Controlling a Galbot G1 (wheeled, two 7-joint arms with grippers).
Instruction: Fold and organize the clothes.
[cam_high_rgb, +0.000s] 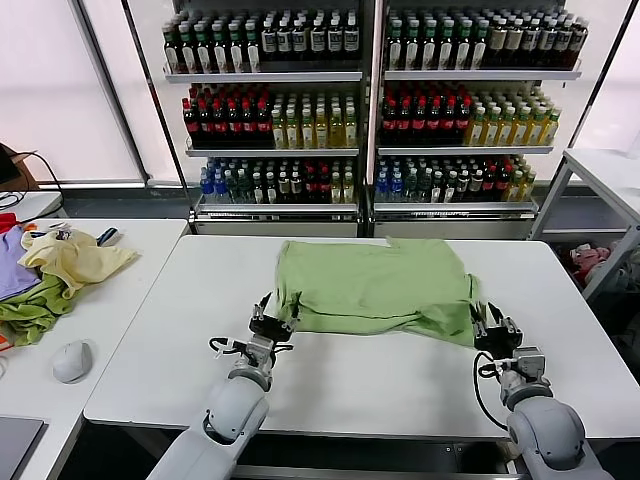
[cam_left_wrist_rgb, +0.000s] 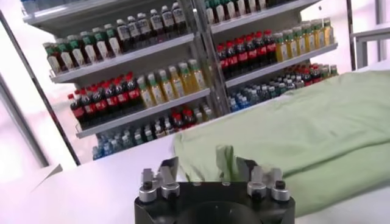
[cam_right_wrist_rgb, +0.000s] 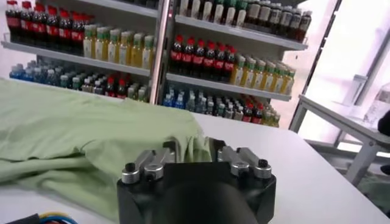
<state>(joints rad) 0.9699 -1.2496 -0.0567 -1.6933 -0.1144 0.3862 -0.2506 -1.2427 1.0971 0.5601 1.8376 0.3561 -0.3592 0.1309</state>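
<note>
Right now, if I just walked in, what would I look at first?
Probably the green shirt spread in the middle of the white table. The left gripper is at its near left corner and the right gripper at its near right corner, each with its fingers open. Behind the table, shelves of bottles fill the back wall, and a pile of clothes sits on a side table to the left.
</note>
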